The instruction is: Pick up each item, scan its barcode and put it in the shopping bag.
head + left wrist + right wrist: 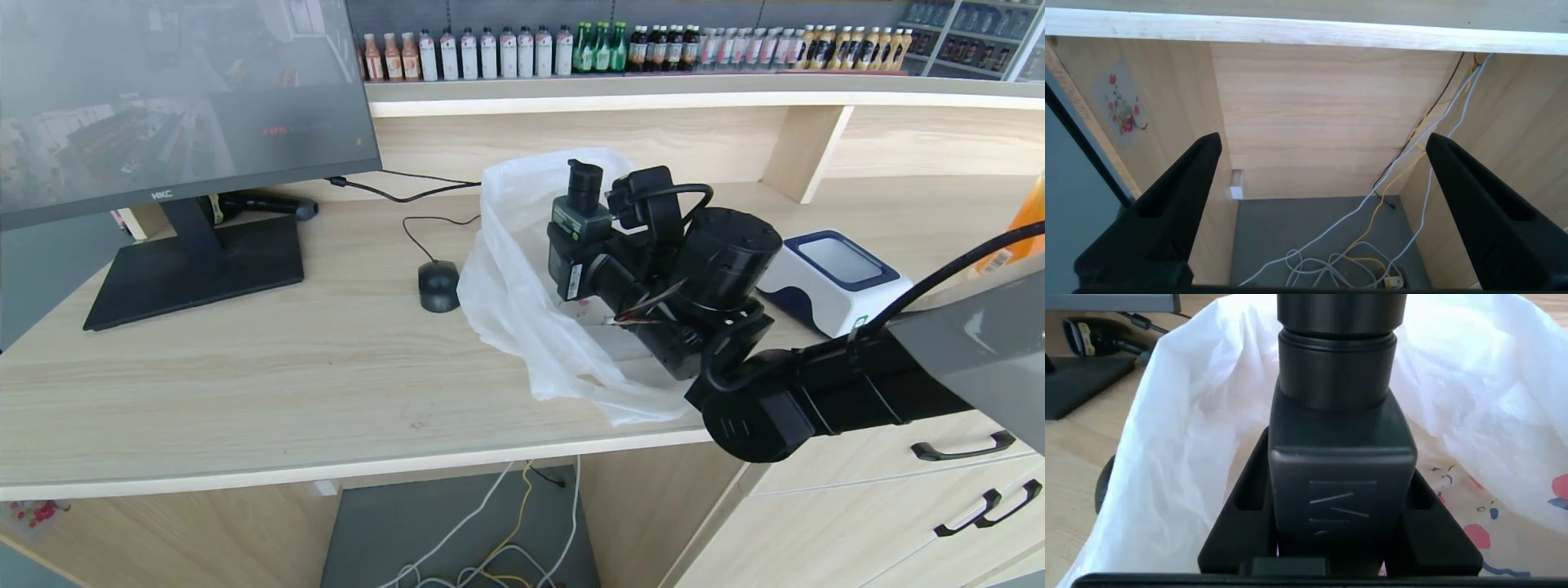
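My right gripper [578, 249] is shut on a dark grey square bottle [581, 214] with a black round cap, held just above the mouth of the white plastic shopping bag [522, 286] on the counter. In the right wrist view the bottle [1335, 457] stands between the black fingers [1237, 510], with the bag [1192, 433] spread around it. A pale packet with red print [1474, 531] lies inside the bag. My left gripper [1323, 212] hangs open below the counter edge, with nothing between its fingers.
A white and blue barcode scanner [833, 278] stands right of the bag. A mouse [438, 286], a monitor [180, 90] and a handheld scanner [261, 204] sit at the left. Cables [1372, 237] lie under the desk. Drawers [963, 490] are at the lower right.
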Available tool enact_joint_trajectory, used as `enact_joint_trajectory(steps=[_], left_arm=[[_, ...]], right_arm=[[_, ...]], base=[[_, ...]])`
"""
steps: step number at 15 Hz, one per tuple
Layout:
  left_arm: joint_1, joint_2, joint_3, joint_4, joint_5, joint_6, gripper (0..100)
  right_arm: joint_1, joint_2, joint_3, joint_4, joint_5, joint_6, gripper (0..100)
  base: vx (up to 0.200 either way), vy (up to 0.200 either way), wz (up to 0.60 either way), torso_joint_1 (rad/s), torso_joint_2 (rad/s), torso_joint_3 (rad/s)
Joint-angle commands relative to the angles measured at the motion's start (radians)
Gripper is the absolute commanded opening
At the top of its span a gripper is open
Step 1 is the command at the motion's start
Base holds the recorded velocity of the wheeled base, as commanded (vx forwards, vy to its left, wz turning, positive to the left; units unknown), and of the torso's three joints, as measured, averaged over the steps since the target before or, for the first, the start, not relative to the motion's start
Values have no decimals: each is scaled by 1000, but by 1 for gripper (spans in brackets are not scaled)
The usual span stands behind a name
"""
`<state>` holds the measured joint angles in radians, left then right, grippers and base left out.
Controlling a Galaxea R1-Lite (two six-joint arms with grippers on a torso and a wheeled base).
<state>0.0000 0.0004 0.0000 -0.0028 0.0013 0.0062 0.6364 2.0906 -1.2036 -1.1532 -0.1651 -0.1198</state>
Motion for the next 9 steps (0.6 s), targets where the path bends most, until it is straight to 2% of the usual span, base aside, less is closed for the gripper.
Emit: enact_joint_trajectory(steps=[1, 9], left_arm=[[0, 0, 0, 0, 0, 0, 100], [0, 0, 0, 0, 0, 0, 100]], right_arm=[[-6, 34, 1, -5, -1, 11, 0], [-17, 60, 6, -11, 1, 12, 0]], base=[[0, 0, 0, 0, 0, 0], [0, 0, 0, 0, 0, 0]])
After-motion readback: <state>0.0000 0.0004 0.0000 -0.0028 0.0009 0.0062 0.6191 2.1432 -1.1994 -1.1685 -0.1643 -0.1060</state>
